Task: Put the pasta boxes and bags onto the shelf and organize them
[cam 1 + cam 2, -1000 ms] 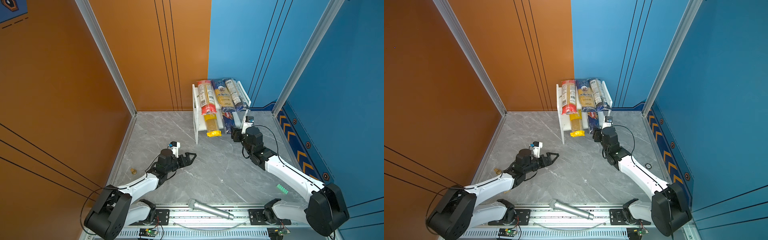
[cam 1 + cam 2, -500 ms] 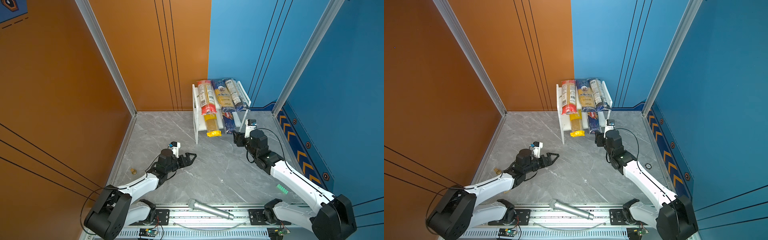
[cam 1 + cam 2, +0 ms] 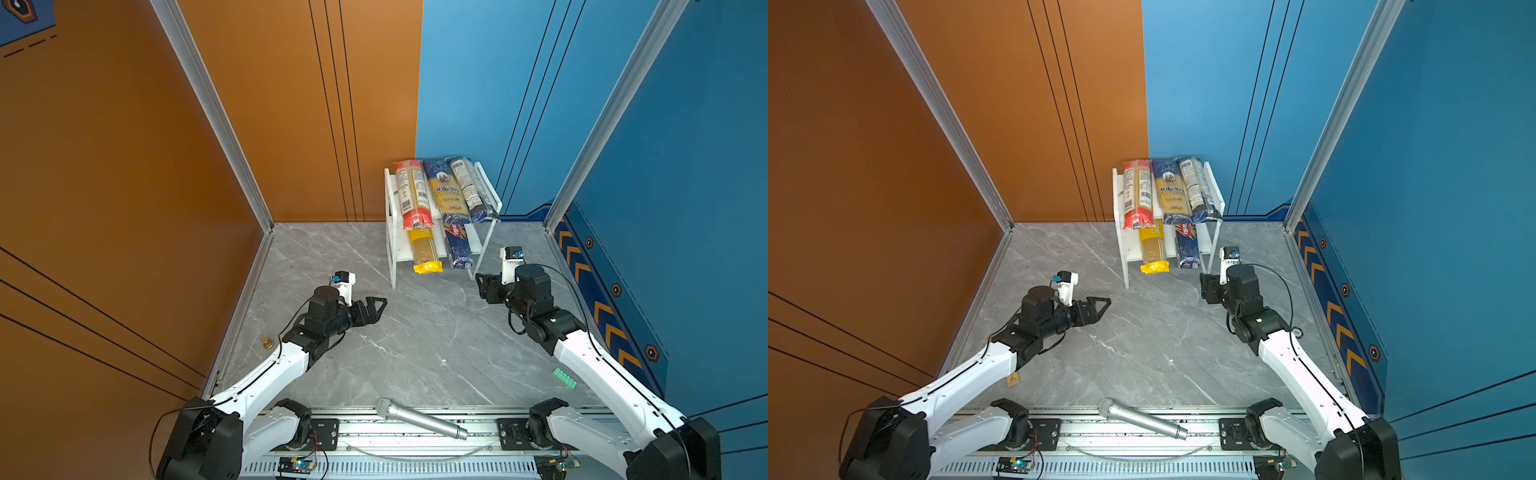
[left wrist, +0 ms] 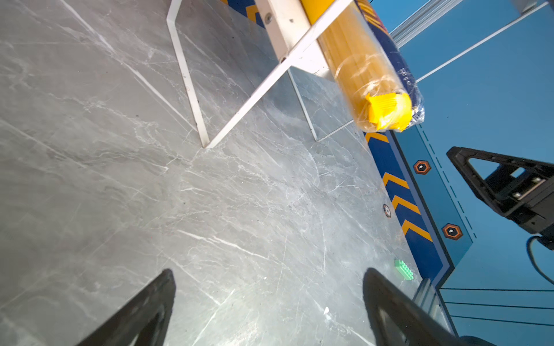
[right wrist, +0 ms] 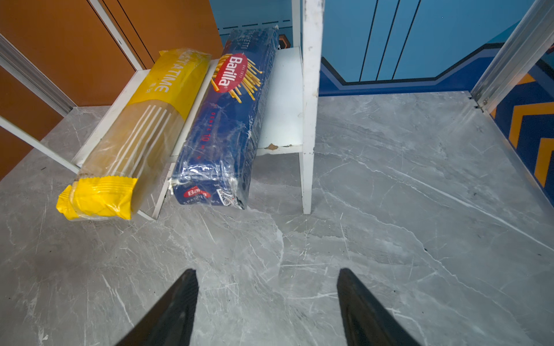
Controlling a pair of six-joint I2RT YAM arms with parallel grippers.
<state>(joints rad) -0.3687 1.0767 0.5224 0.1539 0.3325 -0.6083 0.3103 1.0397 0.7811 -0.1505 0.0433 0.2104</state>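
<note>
Pasta packs: I count five, all on the shelf (image 3: 390, 216), which stands at the back of the tabletop (image 3: 395, 353) near the wall corner. On the upper tier, lying side by side lengthwise, are the red-ended bag (image 3: 411, 193) on the left, ankara bag (image 3: 446, 191) in the middle and dark navy bag (image 3: 471, 189) on the right. On the lower tier the yellow bag (image 3: 424, 249) is left and the Barilla box (image 3: 457, 247) right, close alongside each other. Both stick out past the front edge of the lower board. The yellow bag's end hangs clear of the tabletop.

Left hand (image 3: 376, 309) is released, jaws wide with nothing between them. It hovers over bare tabletop, left of the shelf's front. Right hand (image 3: 484, 286) is also released and empty, just in front of the shelf's right front leg and facing the shelf.

Microphone (image 3: 419, 419) lies on the front rail. Green block (image 3: 564, 378) sits near the right wall.
</note>
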